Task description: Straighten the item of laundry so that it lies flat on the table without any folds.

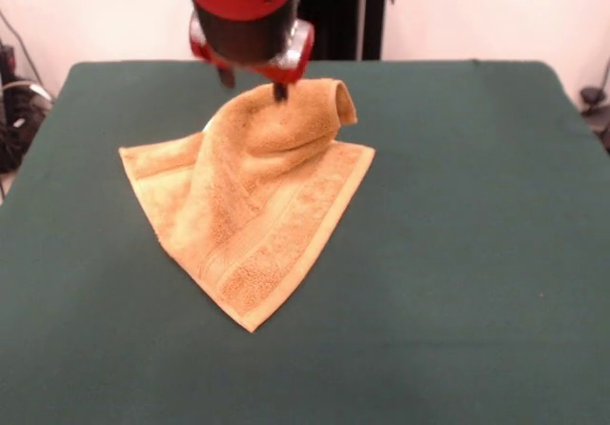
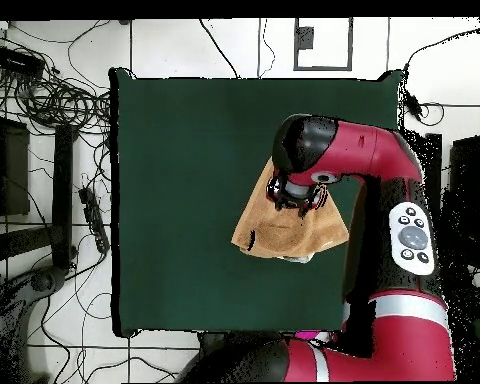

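Note:
The orange-tan towel (image 1: 257, 225) lies on the dark green table (image 1: 477, 206), left of the middle. Its far part is pulled up into a peak with a curled fold hanging to the right. Its near corner and left corner lie flat, and a woven border band shows along the near right edge. My gripper (image 1: 254, 85) is directly above the peak and shut on the towel's raised part. In the overhead view the gripper shows at the end of the arm, and the towel (image 2: 284, 230) shows below it near the table's (image 2: 184, 150) right side. A small white tag shows.
Cables and equipment lie on the floor left of the table in the overhead view (image 2: 54, 100). The robot's arm and base (image 2: 404, 260) fill the right and bottom of that view.

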You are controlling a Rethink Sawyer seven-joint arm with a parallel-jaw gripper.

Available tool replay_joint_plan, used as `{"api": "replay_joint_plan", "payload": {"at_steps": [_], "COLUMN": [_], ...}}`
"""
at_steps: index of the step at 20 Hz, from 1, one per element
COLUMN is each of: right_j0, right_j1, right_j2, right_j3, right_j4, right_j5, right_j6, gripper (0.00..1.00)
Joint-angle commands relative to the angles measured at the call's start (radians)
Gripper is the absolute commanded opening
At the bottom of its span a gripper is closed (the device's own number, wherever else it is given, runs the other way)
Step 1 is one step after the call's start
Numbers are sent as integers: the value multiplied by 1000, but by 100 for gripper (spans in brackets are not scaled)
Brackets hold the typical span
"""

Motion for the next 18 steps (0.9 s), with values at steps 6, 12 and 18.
{"api": "replay_joint_plan", "payload": {"at_steps": [6, 12, 18], "right_j0": [95, 122, 130], "right_j1": [58, 166, 223], "right_j2": [74, 44, 21], "right_j3": [-44, -126, -180], "right_j4": [-23, 22, 26], "right_j5": [-524, -415, -355], "right_j6": [94, 116, 139], "gripper": [100, 100, 100]}}
